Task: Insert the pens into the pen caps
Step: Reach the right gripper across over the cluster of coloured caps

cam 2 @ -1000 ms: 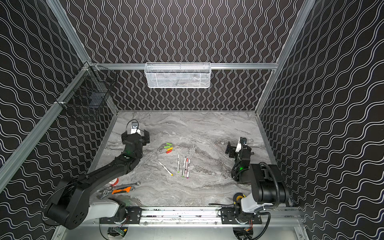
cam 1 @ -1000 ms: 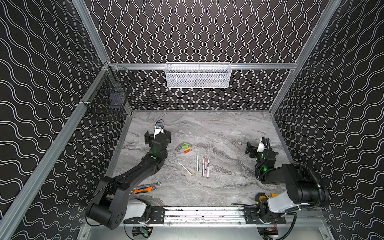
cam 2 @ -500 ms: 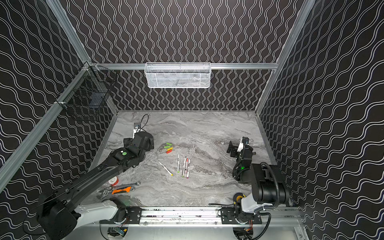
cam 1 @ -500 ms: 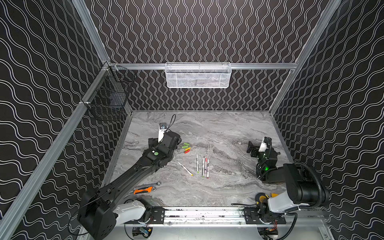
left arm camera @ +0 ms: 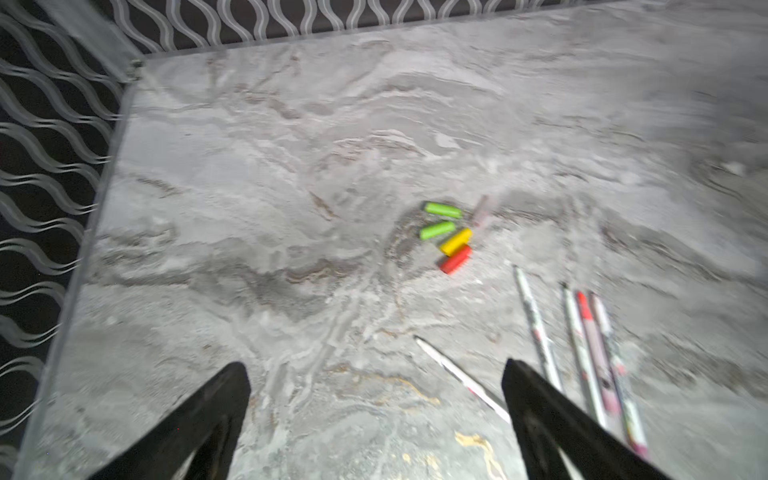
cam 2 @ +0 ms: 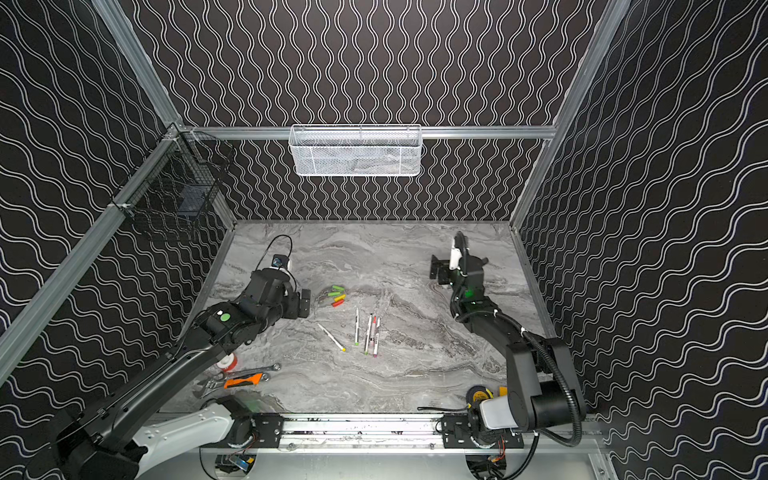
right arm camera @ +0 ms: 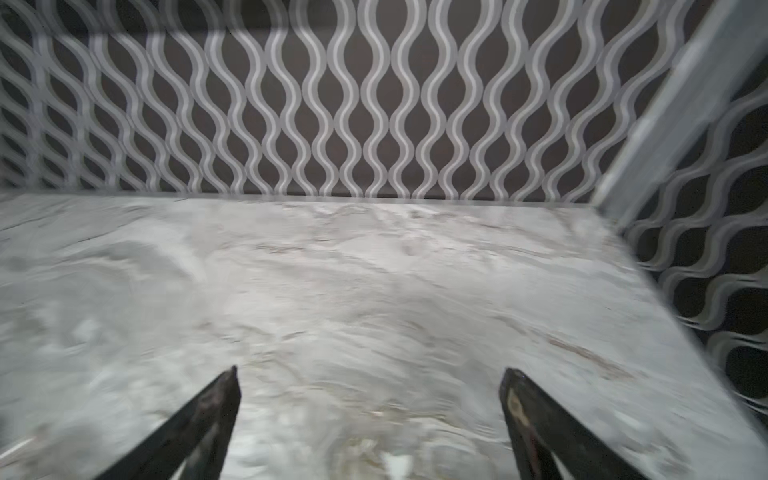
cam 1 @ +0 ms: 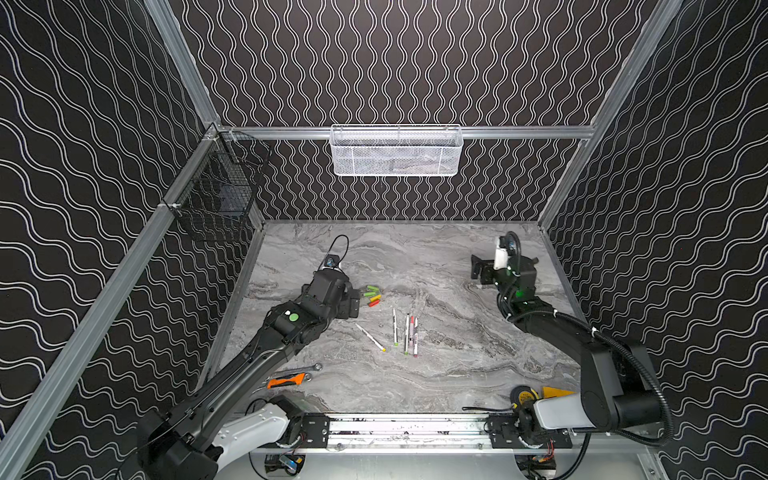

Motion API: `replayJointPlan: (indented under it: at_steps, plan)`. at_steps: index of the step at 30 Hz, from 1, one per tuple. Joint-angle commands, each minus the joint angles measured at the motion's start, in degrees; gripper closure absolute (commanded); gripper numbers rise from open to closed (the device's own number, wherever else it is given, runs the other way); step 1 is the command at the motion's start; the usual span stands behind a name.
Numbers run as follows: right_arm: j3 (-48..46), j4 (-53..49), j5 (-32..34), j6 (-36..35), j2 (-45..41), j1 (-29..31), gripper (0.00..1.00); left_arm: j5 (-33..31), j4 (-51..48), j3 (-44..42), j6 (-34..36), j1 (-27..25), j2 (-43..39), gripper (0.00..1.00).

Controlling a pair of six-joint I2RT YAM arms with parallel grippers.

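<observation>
Five short, stubby plastic pen caps [cam 1: 372,296], two bright green, one yellow, one red and one pale pink, lie in a tight cluster left of the middle of the grey marbled tabletop [cam 1: 449,374] in both top views. My left gripper [cam 1: 352,298] now sits low, just left of them and pointing their way. A second ago it stood turned toward the far wall, so the arm has swung down and in. I judge this to be the approach to a first cap, with no pen capped yet. Five thin white-barrelled pens [cam 1: 405,332] with small coloured ends lie near and right of the caps: four almost parallel, running near to far, and one slanted off to their left. My right gripper [cam 1: 478,270] has drifted toward the far wall and slightly left, well apart from everything.

From the left wrist, my left gripper's jaws stand wide apart with nothing between them. The pen caps [left arm camera: 446,237] lie ahead on the tabletop, the yellow and red ones touching and the two green ones just beside them. The pens [left arm camera: 582,353] lie to one side, slightly blurred, one with a red end.

From the right wrist, the right gripper [right arm camera: 370,370] is spread wide and empty. Only bare tabletop and black wavy-patterned wall [right arm camera: 374,104] show, all blurred.
</observation>
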Motion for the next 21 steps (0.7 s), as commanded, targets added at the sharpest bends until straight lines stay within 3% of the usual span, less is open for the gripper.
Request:
replayJointPlan:
  at_steps: [1,7,12,17,21]
  plan:
    - [3.42,-13.94,-0.41,1.44,0.35,4.68,0.0,12.93,0.1,1.25,7.19,0.0,-0.08,0.01]
    - [7.62,-25.28,-7.54,9.68,1.04,10.14,0.0,21.88,2.39,1.29,9.53,0.04,0.09,0.01]
    - [7.78,-28.64,-14.12,12.71,2.78,14.66,0.01,19.22,2.41,1.94,6.67,0.02,0.55,0.01]
    - [9.71,-28.34,-18.29,14.93,6.3,18.62,0.03,9.56,0.43,-0.13,3.62,1.18,-4.15,0.01]
    - [13.68,-28.67,-19.08,15.5,11.33,21.71,0.03,12.26,-2.58,-1.92,4.18,6.55,-7.69,0.01]
